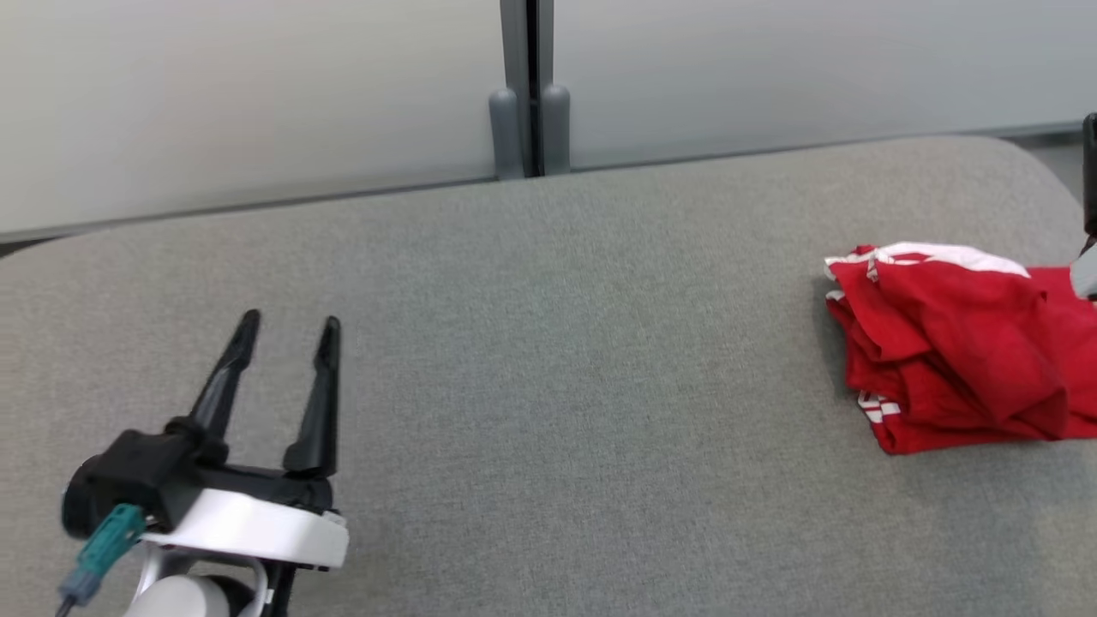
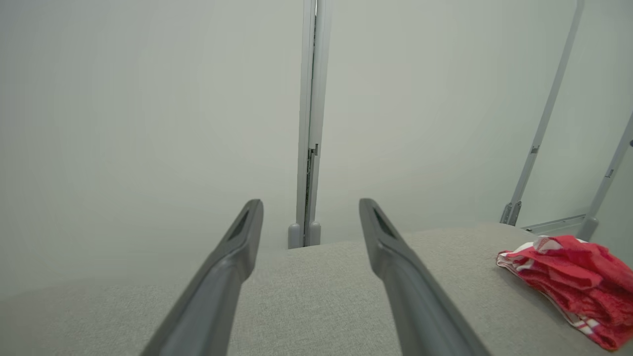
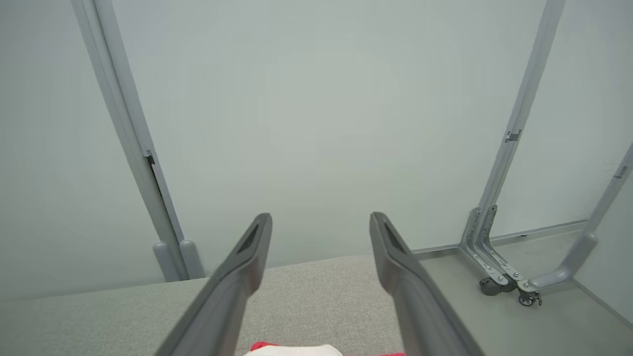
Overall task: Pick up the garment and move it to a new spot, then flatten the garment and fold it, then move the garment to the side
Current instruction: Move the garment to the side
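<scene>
The garment (image 1: 960,343) is a red piece with white trim, lying folded in a compact bundle at the right side of the grey padded surface (image 1: 548,386). It also lies at the lower right of the left wrist view as the garment (image 2: 573,277). My left gripper (image 1: 287,330) hovers open at the lower left, far from the cloth, with nothing between its fingers. In its own view the right gripper (image 3: 321,220) stands open above the garment (image 3: 296,350), whose red and white edge peeks in below the fingers.
Pale partition panels with a grey post (image 1: 530,94) stand behind the surface's far edge. Past the surface's right end, metal frame legs on castors (image 3: 509,282) stand on the floor.
</scene>
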